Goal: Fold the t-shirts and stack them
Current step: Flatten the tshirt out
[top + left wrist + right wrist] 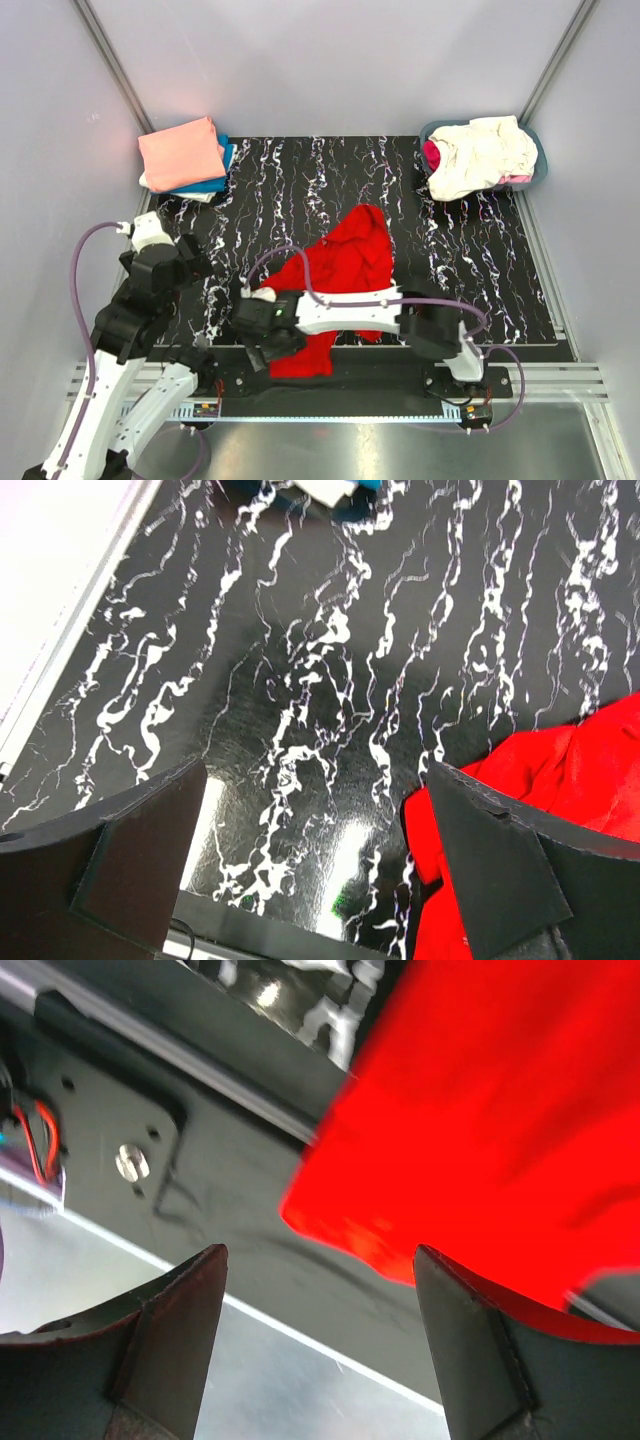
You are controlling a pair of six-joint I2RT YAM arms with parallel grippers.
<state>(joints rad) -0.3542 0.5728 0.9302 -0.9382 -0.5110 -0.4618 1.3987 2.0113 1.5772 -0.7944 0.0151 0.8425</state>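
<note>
A bright red t-shirt [345,265] lies crumpled on the black marbled mat [470,260], running from the middle down to the near edge. My right gripper [268,352] reaches across to the shirt's near left corner. It is open, and the shirt's red hem [500,1090] lies just beyond and beside its right finger; nothing is held between the jaws [318,1260]. My left gripper [195,262] is open and empty over bare mat [315,770]. The red shirt [560,770] lies to its right, beside the right finger.
A folded stack stands at the back left: salmon-pink shirt [180,152] on top, blue [215,182] and white below. A grey-blue basket [538,150] at the back right holds a cream shirt [482,155] and a magenta one [432,155]. Metal rails run along the near edge [560,380].
</note>
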